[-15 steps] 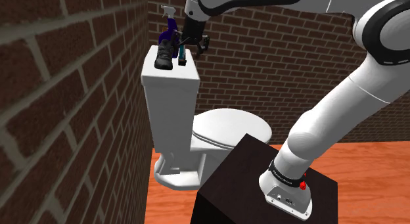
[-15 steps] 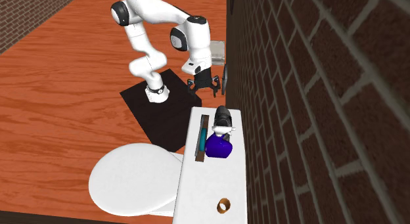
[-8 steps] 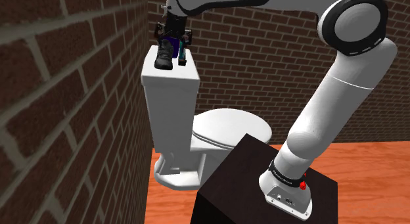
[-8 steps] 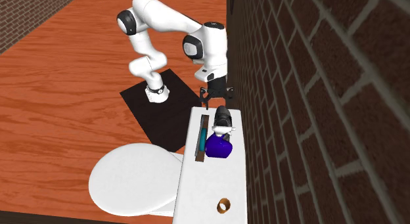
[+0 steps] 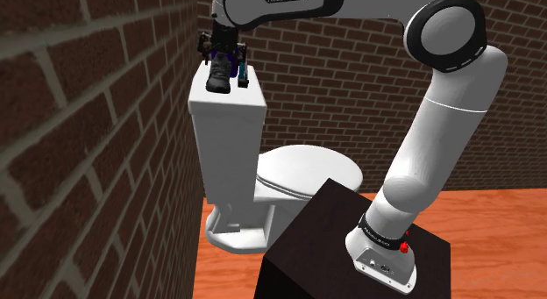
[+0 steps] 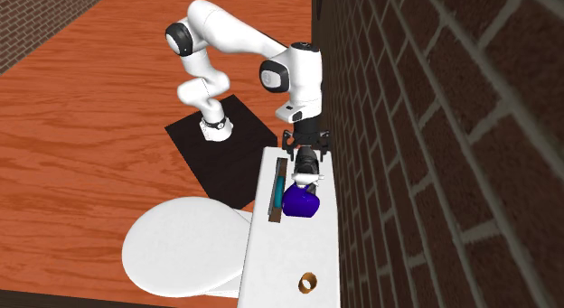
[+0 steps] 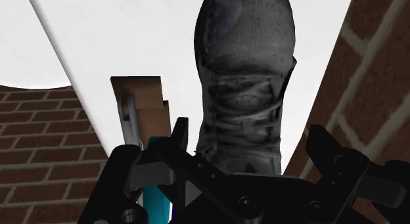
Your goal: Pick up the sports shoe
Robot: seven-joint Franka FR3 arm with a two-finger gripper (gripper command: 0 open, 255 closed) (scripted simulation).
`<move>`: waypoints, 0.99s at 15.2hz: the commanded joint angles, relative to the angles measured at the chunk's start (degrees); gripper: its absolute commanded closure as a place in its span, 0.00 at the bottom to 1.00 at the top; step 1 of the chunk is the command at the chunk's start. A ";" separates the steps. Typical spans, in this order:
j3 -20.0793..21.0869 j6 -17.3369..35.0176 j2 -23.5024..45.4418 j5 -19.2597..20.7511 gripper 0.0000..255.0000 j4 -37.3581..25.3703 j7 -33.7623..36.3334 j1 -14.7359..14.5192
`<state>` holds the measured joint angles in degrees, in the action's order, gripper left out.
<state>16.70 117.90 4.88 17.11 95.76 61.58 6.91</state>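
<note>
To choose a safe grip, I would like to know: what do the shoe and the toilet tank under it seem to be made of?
The shoe looks like matte dark grey fabric or synthetic leather: speckled grain, stitched panels and laces show. The toilet tank looks like smooth white ceramic, plain and even; the render could equally be plastic.

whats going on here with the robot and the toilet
A white robot arm reaches over the top of a toilet tank, where a dark sports shoe sits beside a blue spray bottle. The arm's black pincer hangs right above the shoe, open, with a finger on each side and neither touching it in the wrist view. The shoe rests on the tank, not yet gripped or lifted.
</note>
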 commanded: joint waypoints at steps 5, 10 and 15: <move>-0.13 2.79 -0.02 0.39 1.00 2.82 0.72 0.13; -0.11 2.76 -0.02 0.40 1.00 2.81 0.76 0.10; -0.09 2.11 0.04 0.32 1.00 2.07 0.57 0.09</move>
<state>16.60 120.37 4.94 17.49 98.17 62.26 7.00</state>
